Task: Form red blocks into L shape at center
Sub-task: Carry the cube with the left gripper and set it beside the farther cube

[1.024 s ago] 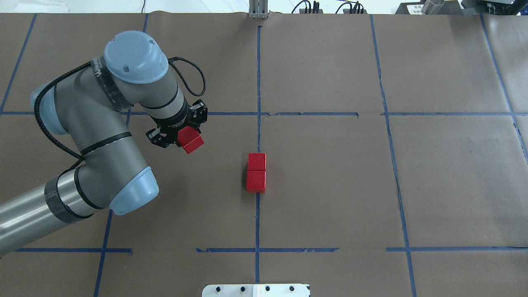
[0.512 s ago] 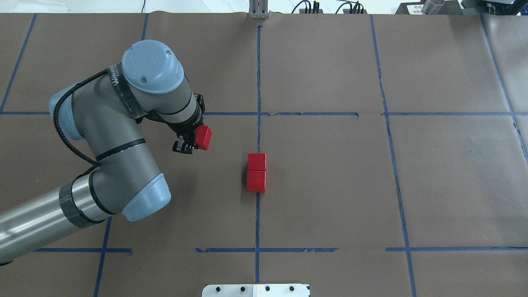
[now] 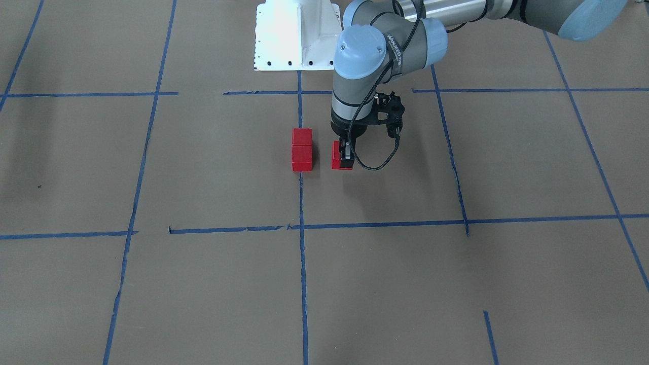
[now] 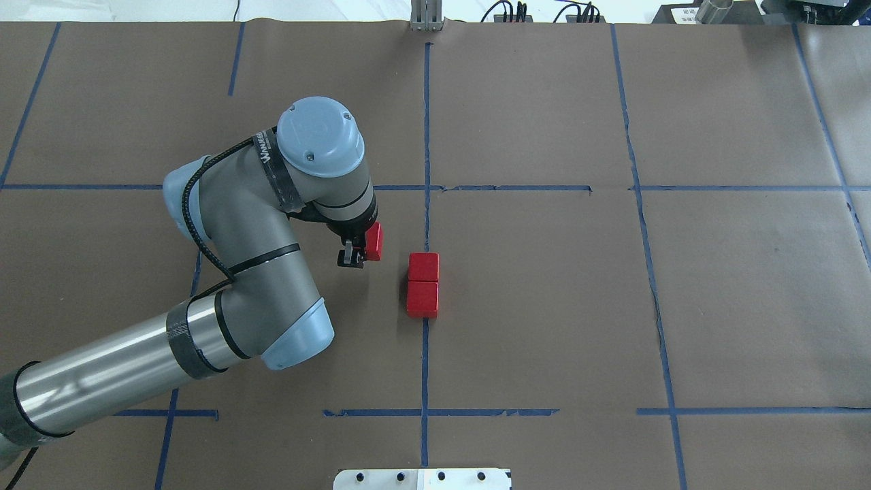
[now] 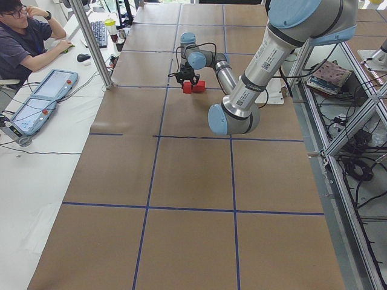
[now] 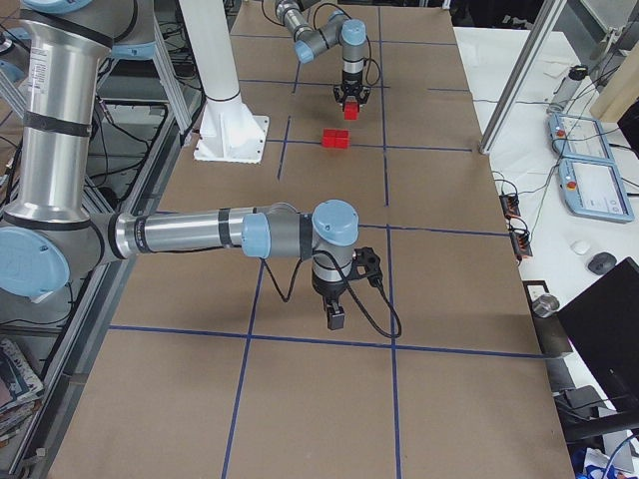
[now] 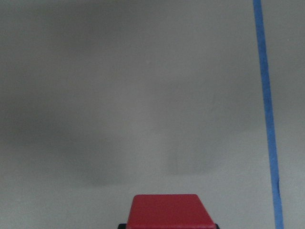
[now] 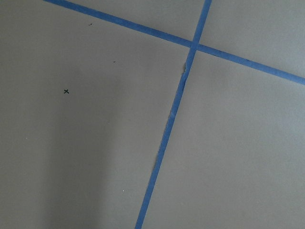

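Two red blocks (image 4: 423,267) (image 4: 422,299) lie touching in a short column on the vertical blue tape line (image 4: 425,224) at the center. They also show as a pair (image 3: 302,147) in the front-facing view. My left gripper (image 4: 364,248) is shut on the third red block (image 4: 373,240), just left of the pair's far block and a small gap away. That held block (image 7: 167,212) fills the bottom edge of the left wrist view. The right gripper (image 6: 335,321) hangs over bare paper far off; I cannot tell whether it is open or shut.
The foot of a white post (image 3: 296,35) stands at the near table edge behind the blocks. A metal post (image 4: 425,17) rises at the far edge. A person (image 5: 24,36) sits at a side desk with control tablets (image 5: 42,99).
The left arm has carried its red block rightward, from the left cell to just beside the pair on the tape line. The pair has not moved.
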Controlling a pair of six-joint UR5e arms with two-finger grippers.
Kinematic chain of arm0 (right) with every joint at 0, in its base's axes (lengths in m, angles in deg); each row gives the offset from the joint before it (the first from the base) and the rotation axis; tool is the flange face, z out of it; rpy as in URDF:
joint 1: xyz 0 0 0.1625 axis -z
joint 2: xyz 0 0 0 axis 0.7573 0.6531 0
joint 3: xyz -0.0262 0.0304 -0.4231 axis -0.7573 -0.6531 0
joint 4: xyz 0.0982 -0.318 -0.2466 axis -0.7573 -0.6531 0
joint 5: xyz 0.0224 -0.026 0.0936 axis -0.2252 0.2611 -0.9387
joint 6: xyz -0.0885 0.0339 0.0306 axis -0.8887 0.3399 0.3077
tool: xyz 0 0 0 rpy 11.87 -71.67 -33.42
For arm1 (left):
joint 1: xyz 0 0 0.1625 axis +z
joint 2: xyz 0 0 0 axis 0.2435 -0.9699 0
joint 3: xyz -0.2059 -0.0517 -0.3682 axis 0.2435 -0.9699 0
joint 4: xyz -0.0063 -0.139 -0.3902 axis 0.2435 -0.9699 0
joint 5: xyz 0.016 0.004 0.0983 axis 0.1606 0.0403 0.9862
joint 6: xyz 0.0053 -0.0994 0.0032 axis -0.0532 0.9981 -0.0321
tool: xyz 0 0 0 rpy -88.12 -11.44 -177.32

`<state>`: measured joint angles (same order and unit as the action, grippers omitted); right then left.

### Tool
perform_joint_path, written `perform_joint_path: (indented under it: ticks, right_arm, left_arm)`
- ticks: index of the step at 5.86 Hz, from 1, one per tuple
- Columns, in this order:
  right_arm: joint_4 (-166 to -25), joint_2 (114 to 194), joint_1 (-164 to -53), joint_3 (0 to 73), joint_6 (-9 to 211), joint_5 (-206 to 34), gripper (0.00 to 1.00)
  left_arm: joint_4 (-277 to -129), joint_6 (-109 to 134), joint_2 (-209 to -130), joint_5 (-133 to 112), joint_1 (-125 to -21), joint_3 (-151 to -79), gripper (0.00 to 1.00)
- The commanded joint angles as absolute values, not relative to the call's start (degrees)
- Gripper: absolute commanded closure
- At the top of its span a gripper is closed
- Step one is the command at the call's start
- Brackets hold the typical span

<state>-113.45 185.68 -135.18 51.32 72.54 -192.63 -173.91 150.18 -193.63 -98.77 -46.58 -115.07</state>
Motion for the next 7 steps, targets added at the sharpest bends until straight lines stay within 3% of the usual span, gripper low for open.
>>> perform_joint_path:
  ticks: [1,7]
  right_arm:
    - [-113.5,185.7,-135.2,51.3,72.5,-192.7,0.0]
    - [-113.5,185.7,-135.2,50.9,72.5,-192.6,0.0]
  left_arm:
    - [-175.8,151.3,-194.2,-98.7,-44.2,-112.1,0.91]
    - [-176.0,152.3,-197.7,-96.3,-42.0,-107.9,0.9]
